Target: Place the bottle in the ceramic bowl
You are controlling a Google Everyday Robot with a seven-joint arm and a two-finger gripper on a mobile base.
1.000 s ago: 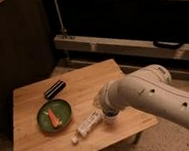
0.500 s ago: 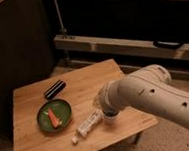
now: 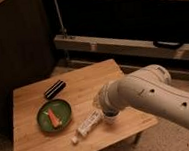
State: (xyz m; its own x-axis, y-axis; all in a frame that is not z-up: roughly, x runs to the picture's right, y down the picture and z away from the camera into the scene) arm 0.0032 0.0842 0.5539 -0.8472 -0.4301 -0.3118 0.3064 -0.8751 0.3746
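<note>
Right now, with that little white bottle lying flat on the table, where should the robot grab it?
The bottle lies flat and slanted, so I'd grip its slim middle from straight above, jaws across its width. The gripper, under the arm's end, sits by the bottle's far end.

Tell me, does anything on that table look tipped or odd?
The slim white plastic bottle lies on its side beside the round dark green dish, a small white bit loose at its end. The claw sits at its other end, hidden under the arm.
</note>
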